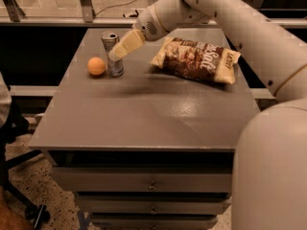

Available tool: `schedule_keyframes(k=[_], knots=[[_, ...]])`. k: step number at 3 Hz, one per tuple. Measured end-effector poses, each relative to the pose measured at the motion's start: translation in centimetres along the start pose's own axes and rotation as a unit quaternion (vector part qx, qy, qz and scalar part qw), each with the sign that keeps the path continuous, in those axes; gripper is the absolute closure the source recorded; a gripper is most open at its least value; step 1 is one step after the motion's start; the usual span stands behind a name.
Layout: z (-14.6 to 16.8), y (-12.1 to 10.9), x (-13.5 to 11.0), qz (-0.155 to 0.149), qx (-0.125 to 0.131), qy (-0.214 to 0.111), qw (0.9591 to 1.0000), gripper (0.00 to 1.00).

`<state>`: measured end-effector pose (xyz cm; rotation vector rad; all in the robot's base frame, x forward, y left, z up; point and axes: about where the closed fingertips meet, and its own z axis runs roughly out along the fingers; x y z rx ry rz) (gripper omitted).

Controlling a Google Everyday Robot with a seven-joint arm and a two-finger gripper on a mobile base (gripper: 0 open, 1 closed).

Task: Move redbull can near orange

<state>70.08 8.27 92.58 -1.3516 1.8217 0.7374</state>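
The redbull can (111,42) stands upright on the grey table (144,114) at its far left, silver with a pull-tab top. The orange (96,66) sits just left of the can, a small gap between them. My gripper (124,47), cream-coloured at the end of the white arm (216,8), reaches in from the upper right. Its tip is in front of the can and covers part of the can's body. The can's top shows clear of it.
A brown-and-cream chip bag (196,60) lies on the table's far right, just right of the gripper. A railing and floor lie behind the table. Drawers (151,183) are below the front edge. A dark chair (14,128) is at the left.
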Motion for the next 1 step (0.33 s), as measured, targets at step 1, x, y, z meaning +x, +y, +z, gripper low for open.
schedule_keyframes(k=[1], knots=[[-3.42,0.23,1.01,0.011,0.048,0.000,0.9988,0.00]])
